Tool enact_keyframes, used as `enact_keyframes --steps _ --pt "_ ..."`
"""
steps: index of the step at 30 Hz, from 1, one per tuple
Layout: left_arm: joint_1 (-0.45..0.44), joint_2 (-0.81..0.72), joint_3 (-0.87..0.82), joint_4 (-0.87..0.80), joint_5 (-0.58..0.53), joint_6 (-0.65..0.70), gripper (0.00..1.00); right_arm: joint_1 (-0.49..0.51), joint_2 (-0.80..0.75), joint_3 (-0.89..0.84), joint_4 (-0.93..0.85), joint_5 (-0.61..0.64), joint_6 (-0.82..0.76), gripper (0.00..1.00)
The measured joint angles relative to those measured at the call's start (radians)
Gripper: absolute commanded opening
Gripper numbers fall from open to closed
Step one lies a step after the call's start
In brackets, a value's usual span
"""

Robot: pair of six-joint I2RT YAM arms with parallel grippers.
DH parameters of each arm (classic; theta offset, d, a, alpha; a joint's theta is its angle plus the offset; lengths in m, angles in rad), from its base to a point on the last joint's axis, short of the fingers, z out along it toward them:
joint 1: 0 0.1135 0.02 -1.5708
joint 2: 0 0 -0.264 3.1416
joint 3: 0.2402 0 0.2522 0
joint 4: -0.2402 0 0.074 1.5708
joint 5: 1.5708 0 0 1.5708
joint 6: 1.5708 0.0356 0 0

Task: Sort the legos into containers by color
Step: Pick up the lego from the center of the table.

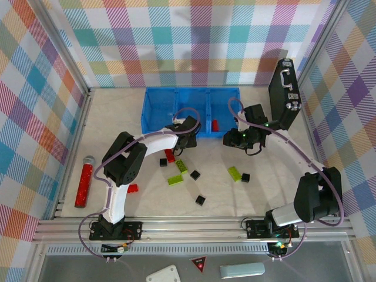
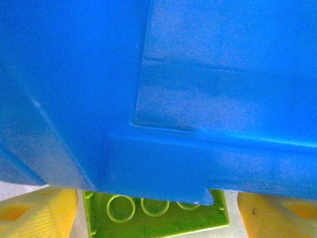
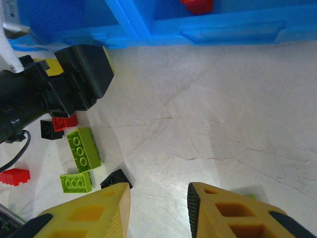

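We see the left claw (image 1: 188, 132) straddling a lime-green brick (image 2: 153, 218) by the near wall of the blue tray (image 1: 160, 111), grip unclear to us, and the right claw (image 3: 159, 191) parted, empty, above the worktop (image 3: 223, 124).

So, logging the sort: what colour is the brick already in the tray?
The brick is red; top external view shows it best.
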Motion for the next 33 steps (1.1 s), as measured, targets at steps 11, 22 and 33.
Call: enact_keyframes --steps 11,22,33 --pt "-0.001 0.017 0.000 0.014 -0.028 -0.003 0.74 0.000 -0.019 0.000 -0.005 0.002 0.000 0.37" --pt "-0.001 0.019 -0.001 0.024 -0.032 -0.005 0.67 0.000 -0.044 -0.010 -0.016 0.006 0.000 0.38" --pt "-0.002 0.006 -0.021 0.050 -0.026 -0.004 0.61 0.000 -0.087 -0.024 -0.027 0.012 0.000 0.38"
